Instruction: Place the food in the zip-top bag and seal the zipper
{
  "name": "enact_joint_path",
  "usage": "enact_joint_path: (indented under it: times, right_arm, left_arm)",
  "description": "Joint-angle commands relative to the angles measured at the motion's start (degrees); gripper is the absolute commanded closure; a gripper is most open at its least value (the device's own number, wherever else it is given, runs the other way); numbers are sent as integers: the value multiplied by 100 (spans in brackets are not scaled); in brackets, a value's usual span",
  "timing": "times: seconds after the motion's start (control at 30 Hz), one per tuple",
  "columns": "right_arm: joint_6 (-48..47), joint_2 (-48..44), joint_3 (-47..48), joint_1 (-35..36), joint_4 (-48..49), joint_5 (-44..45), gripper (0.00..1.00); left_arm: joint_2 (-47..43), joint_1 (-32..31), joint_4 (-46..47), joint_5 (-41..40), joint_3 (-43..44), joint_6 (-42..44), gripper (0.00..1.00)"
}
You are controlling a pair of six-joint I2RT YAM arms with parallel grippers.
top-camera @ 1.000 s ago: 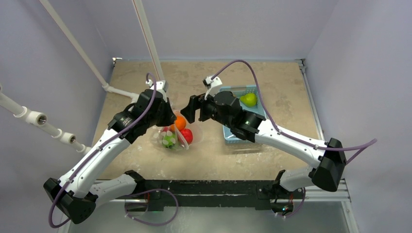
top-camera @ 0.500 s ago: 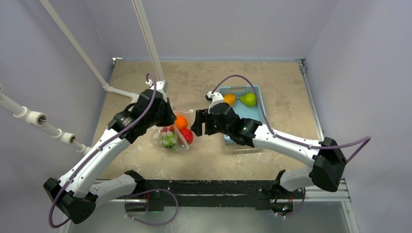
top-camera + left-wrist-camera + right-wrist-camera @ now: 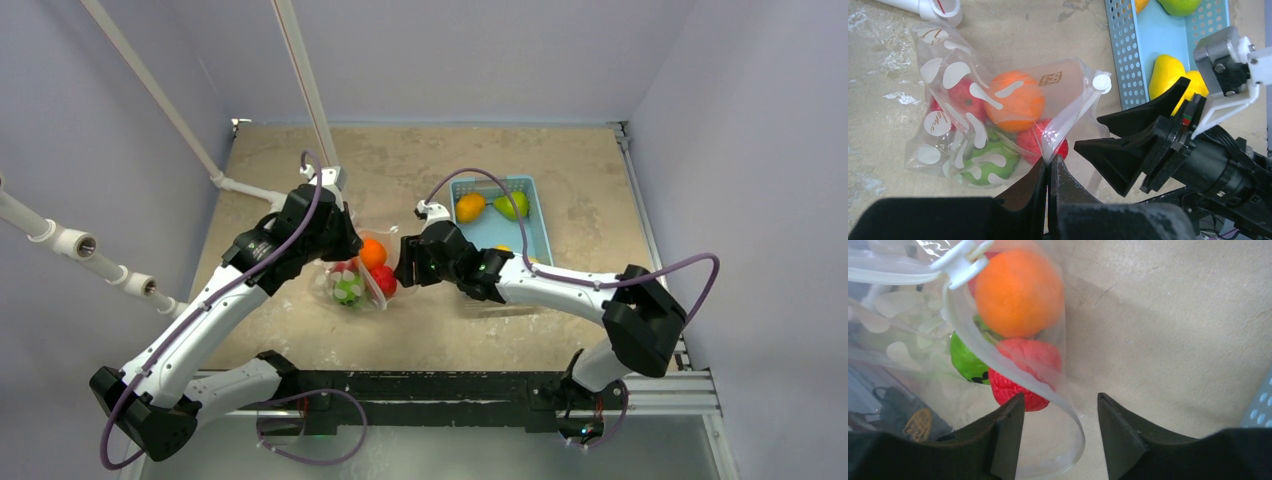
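Observation:
The clear dotted zip-top bag (image 3: 352, 285) (image 3: 955, 112) (image 3: 893, 325) lies at table centre-left, holding an orange fruit (image 3: 1014, 102) (image 3: 1019, 292), red fruits (image 3: 1048, 145) (image 3: 1023, 372) and a green one (image 3: 983, 162) (image 3: 968, 362). Its whitish zipper strip (image 3: 1013, 377) (image 3: 1075, 117) curls open, with a white slider tab (image 3: 1101, 82) (image 3: 959, 261). My left gripper (image 3: 345, 248) (image 3: 1049, 167) is shut on the bag's mouth edge. My right gripper (image 3: 403, 262) (image 3: 1060, 405) is open, its fingers either side of the loose zipper loop, right beside the bag.
A light-blue basket (image 3: 535, 225) (image 3: 1128, 60) stands right of the bag, holding orange (image 3: 469, 206), green (image 3: 512, 204) and yellow (image 3: 1168, 72) fruits. A white pipe (image 3: 245, 188) (image 3: 923, 6) lies at back left. Walls close in on three sides.
My right gripper has moved down beside the bag's open mouth, uncovering the orange fruit in the basket. My left gripper has stayed still on the bag.

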Motion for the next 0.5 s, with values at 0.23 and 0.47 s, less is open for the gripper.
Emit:
enact_joint_path:
  times: [0.23,0.47]
  right_arm:
    - [-4,73,77,-86,609,-157,88]
    - [-336,-325,547,-88,213,157,100]
  left_arm:
    - [-224,-6,-60,-202,194,-111,100]
    - [-332,-6,-268,-380,290,-43,100]
